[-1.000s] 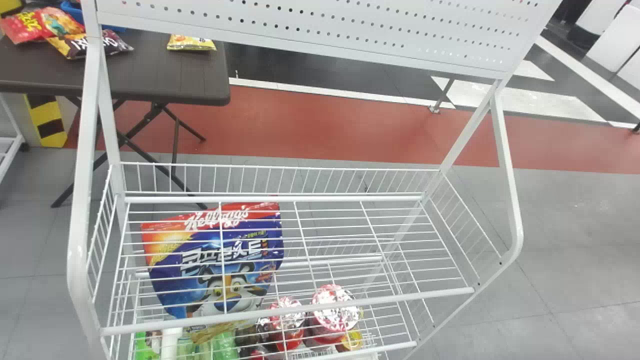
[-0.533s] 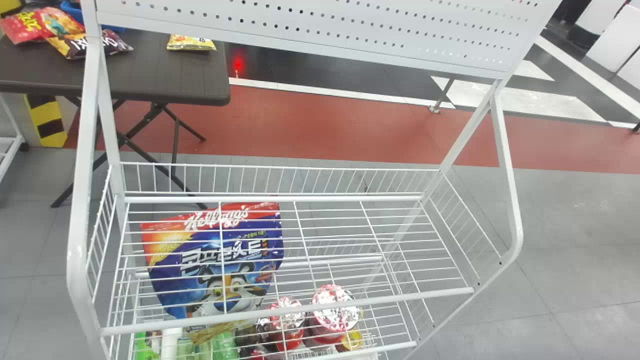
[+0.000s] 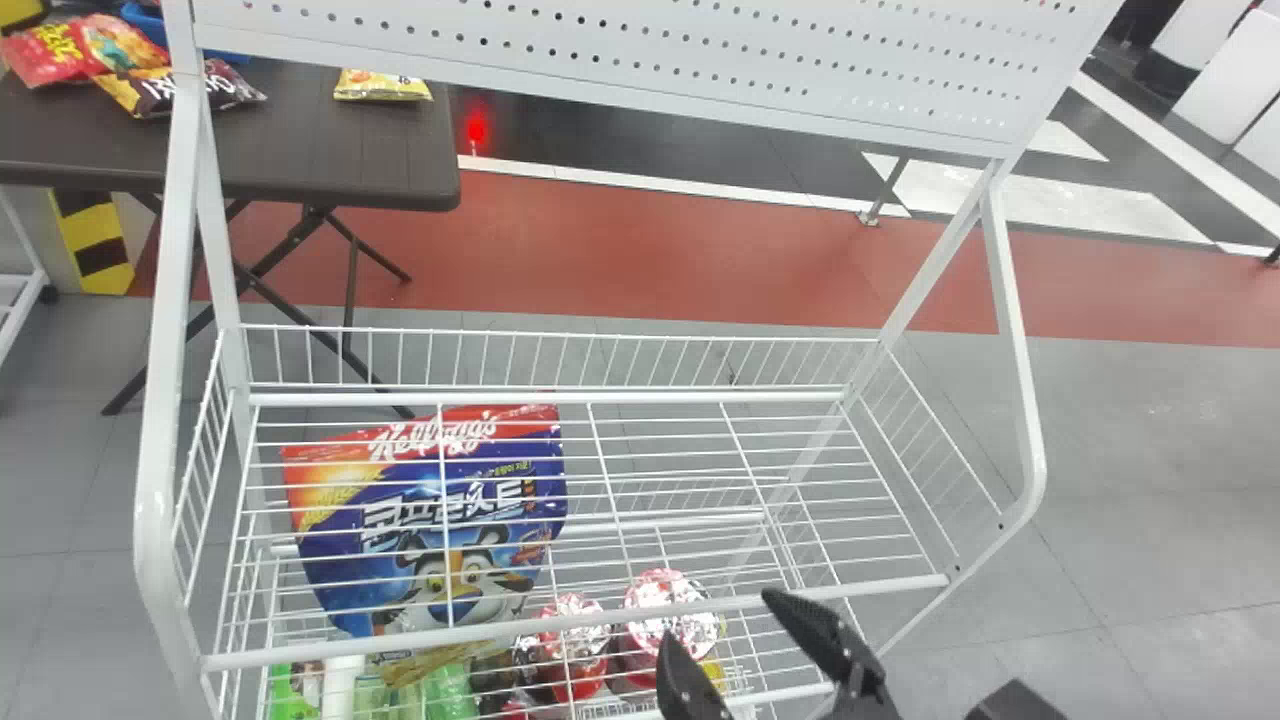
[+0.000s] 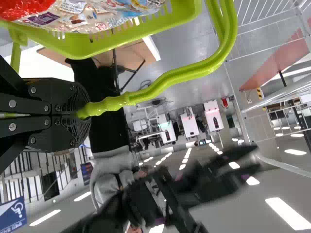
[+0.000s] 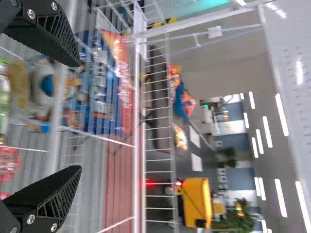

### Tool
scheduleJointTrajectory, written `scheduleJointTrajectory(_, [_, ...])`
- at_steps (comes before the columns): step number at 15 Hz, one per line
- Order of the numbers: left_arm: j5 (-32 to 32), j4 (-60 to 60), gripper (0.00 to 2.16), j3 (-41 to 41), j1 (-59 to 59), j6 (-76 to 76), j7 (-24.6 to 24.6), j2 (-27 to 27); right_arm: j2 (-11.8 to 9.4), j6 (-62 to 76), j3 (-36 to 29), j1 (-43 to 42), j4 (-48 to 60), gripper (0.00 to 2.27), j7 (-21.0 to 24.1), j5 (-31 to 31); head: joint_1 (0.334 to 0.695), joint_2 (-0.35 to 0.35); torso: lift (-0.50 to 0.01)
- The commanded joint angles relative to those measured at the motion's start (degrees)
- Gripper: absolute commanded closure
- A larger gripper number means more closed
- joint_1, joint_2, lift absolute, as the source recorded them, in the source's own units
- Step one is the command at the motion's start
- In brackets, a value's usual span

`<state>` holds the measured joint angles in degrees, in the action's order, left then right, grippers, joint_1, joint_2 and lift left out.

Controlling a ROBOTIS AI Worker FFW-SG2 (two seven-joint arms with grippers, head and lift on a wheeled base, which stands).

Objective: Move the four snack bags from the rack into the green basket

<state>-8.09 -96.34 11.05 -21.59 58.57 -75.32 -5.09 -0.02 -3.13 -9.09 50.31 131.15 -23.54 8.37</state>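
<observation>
One snack bag [image 3: 395, 555] was in the rack [image 3: 640, 397], behind its white wires, toward ten o'clock from the right gripper [image 3: 722, 625] in the head view. That gripper's fingers were spread widely, and the bag lay apart from them. The left gripper [image 4: 87, 110] was pinching the handle [image 4: 170, 80] of the green basket [image 4: 97, 51], which contained printed packages [image 4: 107, 14].

Matte black right end effector [image 3: 719, 617] with tapered, ribbed fingers [image 5: 53, 191] and round silver screws [image 5: 31, 219]

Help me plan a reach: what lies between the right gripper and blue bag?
The right wrist view shows a rack rail and wires between them.
</observation>
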Motion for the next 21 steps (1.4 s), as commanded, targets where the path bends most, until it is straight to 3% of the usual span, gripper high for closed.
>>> scheduleJointTrajectory(1, [0.0, -0.4, 1.78, 0.2, -0.3, 0.1, 0.0, 0.0, 0.1, -5.3, 3.7, 1.0, 7.2, 0.06, 3.1, -3.2, 0.695, -0.350, 0.000])
scheduleJointTrajectory(3, [0.1, -1.0, 1.78, 0.3, -0.5, 0.1, 0.0, 0.0, 0.1, -6.5, 5.6, 1.4, 10.2, 0.06, 5.8, -5.4, 0.695, -0.350, 0.000])
scheduleJointTrajectory(7, [0.3, -1.2, 1.78, 0.7, -0.5, 0.5, 0.0, 0.0, 0.1, -7.0, 4.4, 2.4, 14.7, 0.07, 5.7, -5.4, 0.695, -0.350, 0.000])
scheduleJointTrajectory(21, [0.3, -1.7, 1.78, 0.6, -0.8, 0.5, 0.0, -0.1, 0.1, -6.0, 4.1, 2.6, 14.6, 0.07, 5.4, -5.3, 0.695, -0.350, 0.000])
